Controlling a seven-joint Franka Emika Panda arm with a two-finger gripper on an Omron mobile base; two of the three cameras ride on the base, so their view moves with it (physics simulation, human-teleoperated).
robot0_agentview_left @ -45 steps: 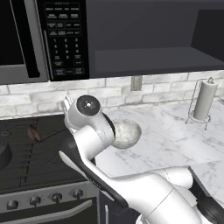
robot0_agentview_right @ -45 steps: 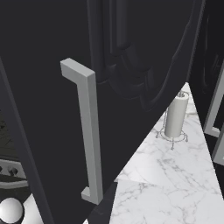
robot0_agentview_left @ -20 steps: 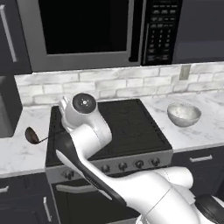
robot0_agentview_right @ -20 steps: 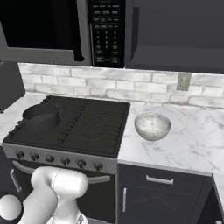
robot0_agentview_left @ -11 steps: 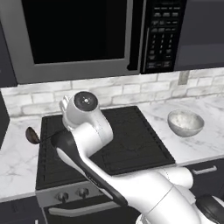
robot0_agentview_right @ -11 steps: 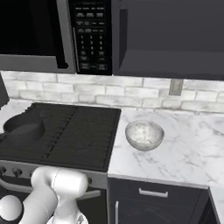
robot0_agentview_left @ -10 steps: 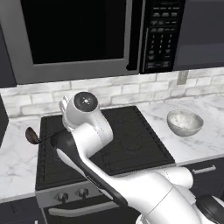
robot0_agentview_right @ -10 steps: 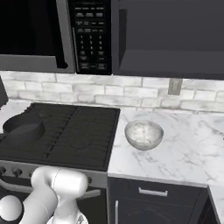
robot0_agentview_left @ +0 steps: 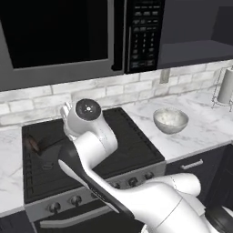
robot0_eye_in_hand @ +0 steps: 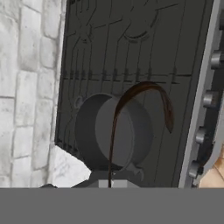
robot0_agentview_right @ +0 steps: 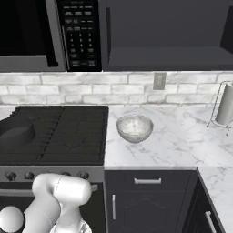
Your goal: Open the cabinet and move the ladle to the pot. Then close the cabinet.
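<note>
We've got the ladle (robot0_eye_in_hand: pixel 131 113) pinched in the claw (robot0_eye_in_hand: pixel 110 181), hanging right over the pot (robot0_eye_in_hand: pixel 111 131) below. Dropping it in and closing the cabinet (robot0_agentview_right: pixel 166 32) still to go.

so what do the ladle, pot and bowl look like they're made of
Ladle: dark brown with a faint sheen, possibly wood or coated metal; the render leaves it open.
Pot: matte dark grey, likely cast iron or nonstick metal.
Bowl: pale, speckled, slightly translucent, suggesting glass or glazed ceramic.
</note>
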